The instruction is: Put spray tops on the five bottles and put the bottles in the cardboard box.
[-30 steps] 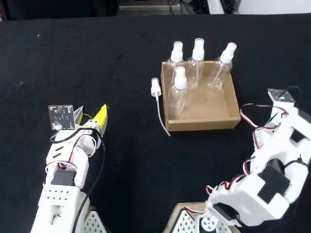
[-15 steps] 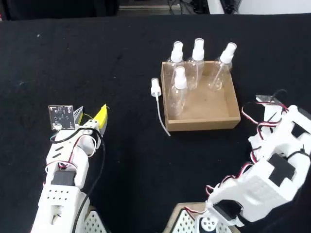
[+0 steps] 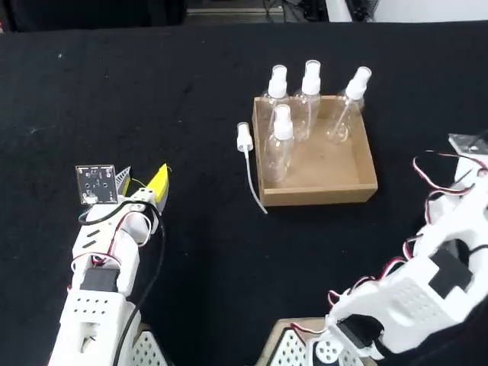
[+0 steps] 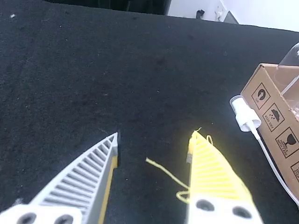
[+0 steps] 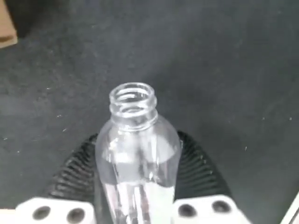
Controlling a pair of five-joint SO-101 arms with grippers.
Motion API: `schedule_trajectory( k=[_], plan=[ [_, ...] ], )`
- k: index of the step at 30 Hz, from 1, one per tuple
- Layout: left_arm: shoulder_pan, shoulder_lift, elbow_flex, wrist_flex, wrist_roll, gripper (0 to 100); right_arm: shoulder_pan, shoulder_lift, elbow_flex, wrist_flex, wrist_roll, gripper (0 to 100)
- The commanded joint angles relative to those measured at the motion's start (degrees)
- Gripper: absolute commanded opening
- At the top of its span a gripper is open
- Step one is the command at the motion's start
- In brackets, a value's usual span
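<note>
Clear plastic bottle (image 5: 132, 107), uncapped, clamped around its body by the right gripper (image 5: 138, 144) over the black counter (image 5: 224, 56). Light, thin-walled and smooth, it probably dents or slips, so a mid-body hold leaves the threaded neck free. The loose spray top (image 3: 244, 138) lies beside the cardboard box (image 3: 316, 194), which holds 4 capped bottles (image 3: 282, 145). The left gripper (image 4: 154, 137) is spread and empty.

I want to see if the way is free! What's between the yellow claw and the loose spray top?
Just bare black table lies between the left claw and the spray top, seen in the high and left wrist views.
</note>
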Motion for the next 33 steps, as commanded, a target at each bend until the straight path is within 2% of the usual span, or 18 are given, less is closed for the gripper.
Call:
schedule_trajectory(
  k=[1,6,10,14,18,21,26,30,33],
  plan=[
    [0.8,-0.8,0.4,-1.5,-0.6,23,-0.8,-10.8,0.0,1.4,-3.3,1.1],
    [0.3,-0.8,-0.2,0.9,-0.6,23,-2.9,-26.8,11.0,-5.6,-9.6,1.1],
    [1.2,-0.4,-7.3,14.6,-0.3,23,-4.3,-41.5,23.3,-13.2,-14.1,1.1],
    [5.3,-0.2,-18.0,29.3,-0.6,23,-7.8,-54.6,32.7,-14.1,-17.2,1.1],
    [9.2,0.4,-23.9,35.3,-0.6,23,-9.3,-65.1,39.7,-14.1,-21.6,1.1],
    [13.0,5.0,-25.0,35.6,-0.5,23,-9.3,-71.0,43.7,-14.1,-22.2,1.1],
    [22.4,18.0,-28.1,29.5,0.1,24,-8.8,-77.0,48.2,-14.0,-21.6,1.1],
    [27.6,27.3,-29.7,22.7,8.3,24,-7.1,-78.4,49.6,-14.0,-19.4,1.1],
    [28.9,33.5,-29.4,16.2,13.3,24,-4.7,-78.4,49.5,-14.0,-19.1,1.1]
  ],
)
